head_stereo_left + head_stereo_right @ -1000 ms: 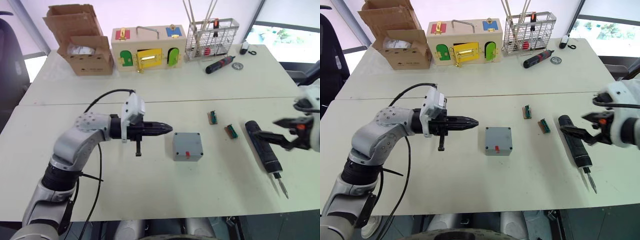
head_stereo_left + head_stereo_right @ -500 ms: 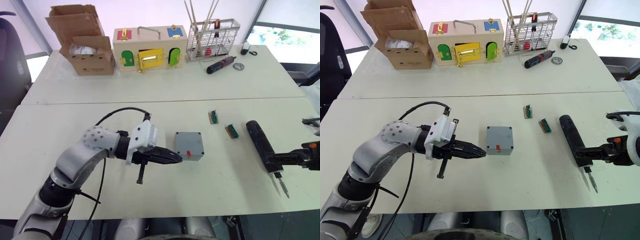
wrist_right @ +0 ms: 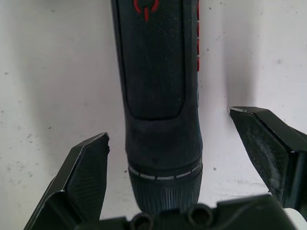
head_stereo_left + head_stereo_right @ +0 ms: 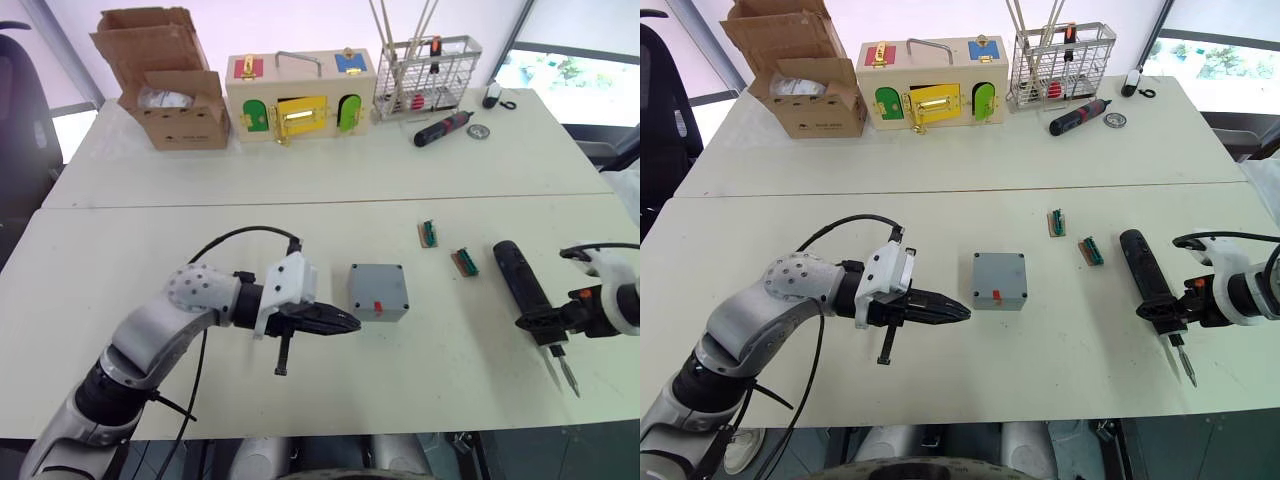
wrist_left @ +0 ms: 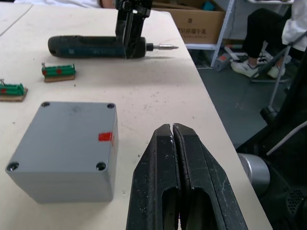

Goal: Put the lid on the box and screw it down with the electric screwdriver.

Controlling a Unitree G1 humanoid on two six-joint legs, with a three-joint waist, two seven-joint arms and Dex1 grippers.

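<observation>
Over the electric screwdriver (image 3: 160,91), the right gripper (image 3: 182,163) stands released astride its collar; it should close squarely, while the left gripper (image 5: 173,143) is clenched empty.

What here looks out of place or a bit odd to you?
Nothing is spilled or broken. The grey box sits square on the table with its lid already on. The electric screwdriver lies flat, the right gripper open around its bit end. The cardboard box at the back gapes open.
</observation>
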